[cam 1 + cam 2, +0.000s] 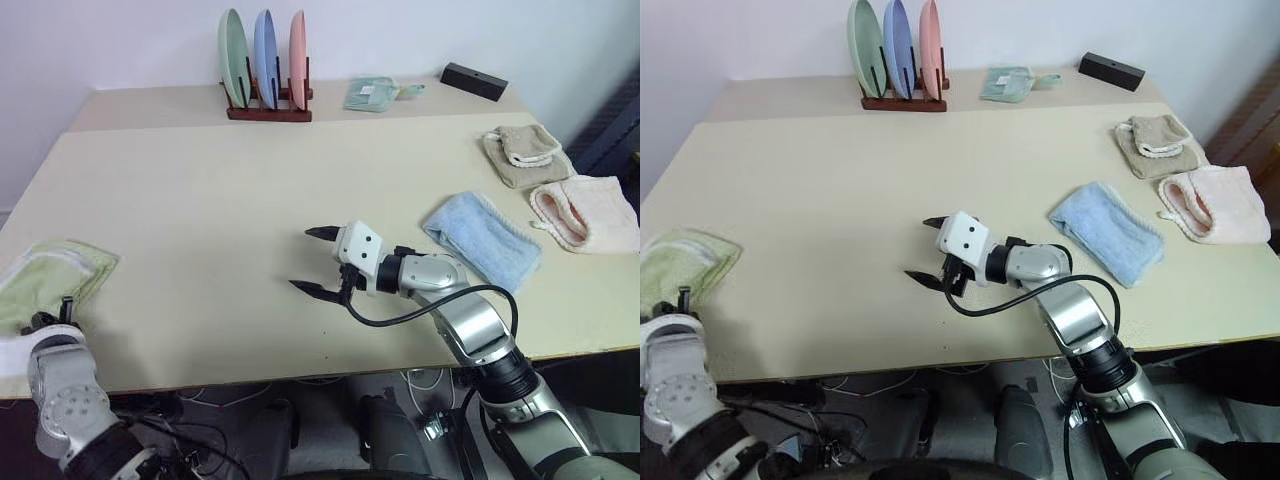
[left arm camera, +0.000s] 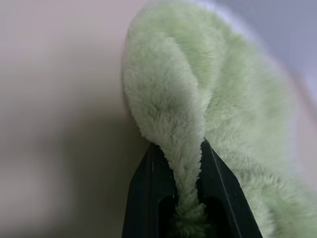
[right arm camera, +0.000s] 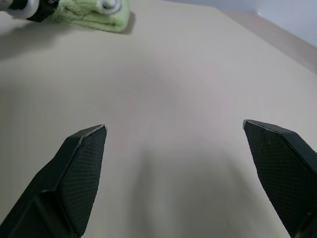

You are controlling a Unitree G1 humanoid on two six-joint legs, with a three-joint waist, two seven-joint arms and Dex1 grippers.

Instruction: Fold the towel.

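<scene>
The towel (image 1: 52,274) is light green terry cloth with white edging, lying bunched at the table's far left edge. It also shows in the right wrist view (image 3: 94,12). My left gripper (image 2: 179,145) is shut on a raised fold of the towel (image 2: 198,99), its black fingers (image 2: 218,178) pinching the pile between them. From the head it sits at the towel's near side (image 1: 62,310). My right gripper (image 1: 303,259) hovers over the middle of the beige table (image 1: 200,200), open with nothing between its fingers (image 3: 84,163), well to the right of the towel.
A light blue towel (image 1: 482,238), a beige towel (image 1: 525,155) and a pink towel (image 1: 585,212) lie at the right. A wooden rack with three plates (image 1: 265,70), a small teal cloth (image 1: 372,93) and a black box (image 1: 473,80) stand at the back.
</scene>
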